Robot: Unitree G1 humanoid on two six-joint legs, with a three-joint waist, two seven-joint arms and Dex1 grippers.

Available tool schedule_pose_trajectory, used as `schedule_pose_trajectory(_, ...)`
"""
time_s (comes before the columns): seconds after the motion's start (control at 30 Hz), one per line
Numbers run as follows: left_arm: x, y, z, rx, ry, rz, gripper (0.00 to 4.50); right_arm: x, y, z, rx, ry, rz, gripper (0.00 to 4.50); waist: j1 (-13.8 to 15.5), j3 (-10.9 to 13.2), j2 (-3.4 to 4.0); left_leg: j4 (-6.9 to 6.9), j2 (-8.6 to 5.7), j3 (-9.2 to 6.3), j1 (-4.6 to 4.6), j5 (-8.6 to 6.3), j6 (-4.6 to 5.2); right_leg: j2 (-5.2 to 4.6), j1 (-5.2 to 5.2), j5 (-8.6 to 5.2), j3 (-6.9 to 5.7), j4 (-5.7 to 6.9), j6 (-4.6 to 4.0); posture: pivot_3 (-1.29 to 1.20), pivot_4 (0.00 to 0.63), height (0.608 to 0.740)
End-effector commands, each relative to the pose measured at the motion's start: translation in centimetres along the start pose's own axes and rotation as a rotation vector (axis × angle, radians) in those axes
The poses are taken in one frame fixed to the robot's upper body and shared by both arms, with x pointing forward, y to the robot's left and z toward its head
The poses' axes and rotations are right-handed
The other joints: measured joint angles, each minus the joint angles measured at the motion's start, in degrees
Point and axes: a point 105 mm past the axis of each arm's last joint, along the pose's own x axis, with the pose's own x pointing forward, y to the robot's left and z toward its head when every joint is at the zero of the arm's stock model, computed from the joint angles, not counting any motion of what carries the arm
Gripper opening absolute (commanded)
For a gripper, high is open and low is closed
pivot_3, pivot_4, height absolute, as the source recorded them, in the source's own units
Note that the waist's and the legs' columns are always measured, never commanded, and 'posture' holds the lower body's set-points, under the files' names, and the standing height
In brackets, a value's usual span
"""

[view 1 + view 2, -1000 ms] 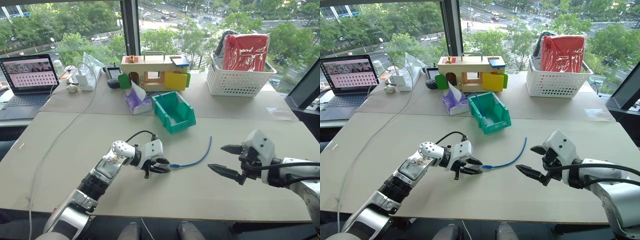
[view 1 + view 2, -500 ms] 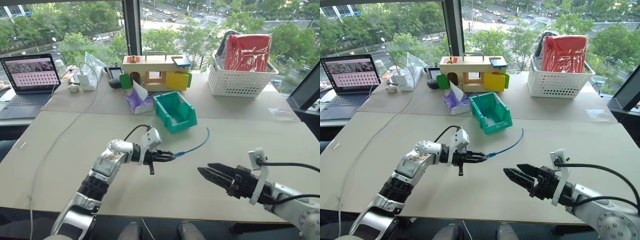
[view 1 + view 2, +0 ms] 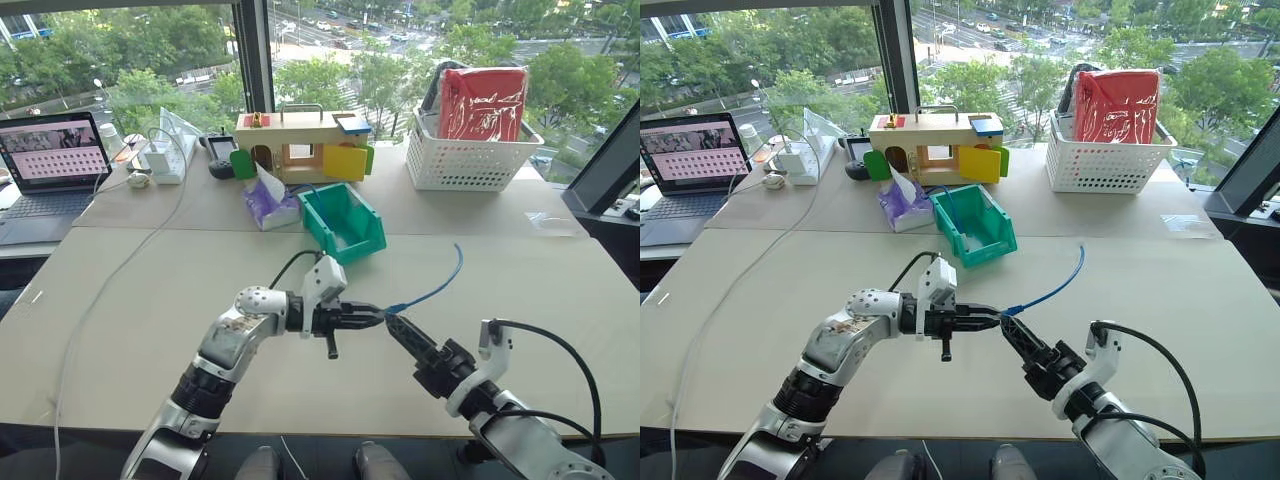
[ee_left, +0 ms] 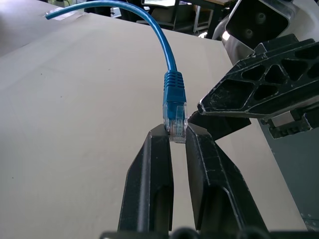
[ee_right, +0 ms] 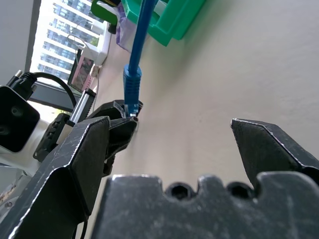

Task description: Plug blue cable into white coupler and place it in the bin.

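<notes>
Left gripper (image 4: pixel 178 137): jaws clamped on clear plug of blue cable (image 3: pixel 432 291), lifted above surface (image 3: pixel 130 300). Right gripper (image 5: pixel 184 144): jaws wide apart, empty, just beside plug. Bin (image 3: pixel 345 222) behind. Coupler location: cannot tell. Step: cable pickup done; next needs coupler for plugging.

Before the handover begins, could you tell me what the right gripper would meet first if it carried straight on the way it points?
Probably the blue cable: the open right gripper points at its plug end, pinched in the shut left gripper. Depth is unclear, so a left fingertip might come first.
</notes>
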Motion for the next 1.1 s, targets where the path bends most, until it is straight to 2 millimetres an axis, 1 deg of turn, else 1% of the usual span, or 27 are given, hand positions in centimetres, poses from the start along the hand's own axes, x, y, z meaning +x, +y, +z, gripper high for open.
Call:
schedule_pose_trajectory(0.03, 0.3, -0.9, 0.9, 0.033, -0.024, -0.033, 0.00, 0.2, 1.4, 1.2, 0.005, -0.056, 0.046, 4.50, 0.0, 0.0, 0.00, 0.00, 0.00, 0.00, 0.00, 0.00, 0.00, 0.00, 0.00, 0.00, 0.00, 0.00, -0.01, 0.00, 0.150, 0.729)
schedule_pose_trajectory(0.27, 0.5, -1.0, 0.8, 0.033, -0.018, -0.040, 0.00, 0.3, 1.6, 1.5, 0.004, -0.065, 0.046, 4.50, 0.1, 0.0, 0.00, 0.00, 0.00, 0.00, -0.01, 0.00, 0.00, 0.00, 0.00, 0.00, 0.01, -0.02, -0.01, 0.00, 0.150, 0.729)
schedule_pose_trajectory(0.37, 0.5, -1.0, 0.7, 0.032, -0.012, -0.042, 0.00, -0.2, 1.7, 2.0, -0.011, -0.108, 0.028, 4.50, 0.2, 0.0, 0.00, 0.00, -0.01, 0.00, -0.01, 0.00, 0.00, 0.00, 0.01, 0.00, 0.01, -0.02, -0.01, 0.00, 0.150, 0.729)
schedule_pose_trajectory(0.47, 0.5, -0.9, 0.5, 0.030, 0.002, -0.030, 0.00, -0.6, 1.8, 2.0, -0.010, -0.116, 0.026, 4.50, 0.4, 0.0, 0.00, 0.00, -0.01, 0.01, -0.01, 0.00, 0.00, -0.01, 0.00, 0.00, 0.02, -0.03, -0.01, 0.00, 0.150, 0.729)
schedule_pose_trajectory(0.53, 0.6, -0.9, 0.5, 0.026, 0.001, -0.032, 0.00, -0.7, 1.8, 2.0, -0.014, -0.118, 0.022, 3.99, 0.5, 0.0, 0.00, 0.00, 0.00, 0.01, -0.01, 0.00, 0.00, 0.00, 0.01, 0.00, 0.02, -0.03, -0.01, 0.00, 0.150, 0.729)
schedule_pose_trajectory(0.57, 0.7, -0.9, 0.5, 0.026, 0.000, -0.033, 0.00, -0.7, 1.8, 2.0, -0.016, -0.118, 0.021, 3.85, 0.5, 0.0, 0.00, 0.00, -0.01, 0.03, -0.01, 0.00, 0.00, -0.01, 0.01, 0.00, 0.04, -0.03, -0.01, 0.00, 0.150, 0.729)
schedule_pose_trajectory(0.6, 0.7, -0.9, 0.5, 0.026, 0.000, -0.034, 0.00, -0.7, 1.9, 1.9, -0.018, -0.116, 0.021, 3.47, 0.6, 0.0, 0.00, 0.00, -0.01, 0.03, -0.01, 0.00, 0.00, -0.01, 0.01, 0.00, 0.04, -0.04, -0.01, 0.00, 0.150, 0.729)
schedule_pose_trajectory(0.67, 0.7, -0.8, 0.6, 0.027, -0.001, -0.034, 0.00, -0.6, 2.0, 1.8, -0.021, -0.110, 0.026, 2.87, 0.6, 0.0, 0.00, 0.00, -0.01, 0.03, -0.01, 0.00, 0.00, -0.01, 0.01, 0.00, 0.04, -0.04, -0.01, 0.00, 0.150, 0.729)
schedule_pose_trajectory(0.73, 0.8, -0.8, 0.6, 0.028, -0.001, -0.037, 0.00, -0.6, 2.1, 1.6, -0.020, -0.105, 0.030, 2.08, 0.6, 0.0, 0.00, 0.00, 0.00, 0.03, -0.01, 0.00, 0.00, 0.00, 0.00, 0.00, 0.04, -0.04, -0.01, 0.00, 0.150, 0.729)
schedule_pose_trajectory(0.77, 0.8, -0.8, 0.6, 0.028, -0.002, -0.039, 0.00, -0.6, 2.1, 1.6, -0.019, -0.103, 0.032, 1.82, 0.6, 0.0, 0.00, 0.00, 0.00, 0.03, -0.01, 0.00, 0.00, 0.00, 0.00, 0.00, 0.04, -0.04, -0.02, 0.00, 0.150, 0.729)
schedule_pose_trajectory(0.83, 0.9, -0.9, 0.6, 0.025, -0.003, -0.043, 0.00, -0.6, 2.2, 1.4, -0.018, -0.097, 0.036, 1.05, 0.7, 0.0, 0.00, 0.00, -0.01, 0.03, -0.01, 0.00, 0.00, -0.01, 0.01, 0.00, 0.04, -0.04, -0.01, 0.00, 0.150, 0.729)
schedule_pose_trajectory(0.93, 1.0, -0.9, 0.6, 0.022, -0.005, -0.046, 0.00, -0.6, 2.2, 1.3, -0.016, -0.093, 0.039, 0.03, 0.7, 0.0, 0.00, 0.00, -0.01, 0.04, -0.01, 0.00, 0.00, -0.01, 0.01, 0.00, 0.05, -0.06, -0.01, 0.00, 0.150, 0.729)
schedule_pose_trajectory(1.1, 0.9, -0.8, 0.7, 0.001, -0.012, -0.054, 0.00, -0.7, 2.2, 1.6, -0.014, -0.114, 0.036, 0.01, 0.8, 0.0, 0.00, 0.00, -0.01, 0.04, -0.01, 0.00, 0.00, -0.01, 0.01, 0.00, 0.05, -0.06, -0.01, 0.00, 0.150, 0.729)
